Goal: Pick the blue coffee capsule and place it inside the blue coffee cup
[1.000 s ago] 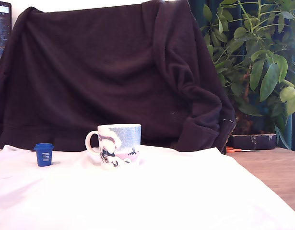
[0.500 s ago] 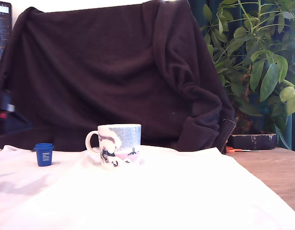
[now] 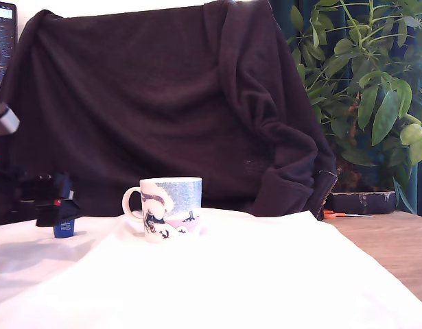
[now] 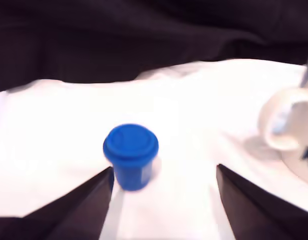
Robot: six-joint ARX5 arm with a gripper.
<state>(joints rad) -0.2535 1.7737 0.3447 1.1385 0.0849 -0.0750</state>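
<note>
We hold our fingers [image 4: 88,200] wide open — the blue coffee capsule [image 4: 130,156] stands upright just ahead, nearer 1 finger than the other.

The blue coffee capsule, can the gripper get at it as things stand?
Probably yes. The gripper is open, the blue coffee capsule stands upright just ahead of its fingers, nearer one, and nothing lies between them.

The exterior view is looking low and level across the tabletop [image 3: 265,288] toward the far dark drape [image 3: 162,103]. The wrist view is looking forward and slightly down, close, between the jaws. Both are showing the capsule [image 3: 64,228] [image 4: 130,156] and cup [image 3: 171,208] [image 4: 289,140].
</note>
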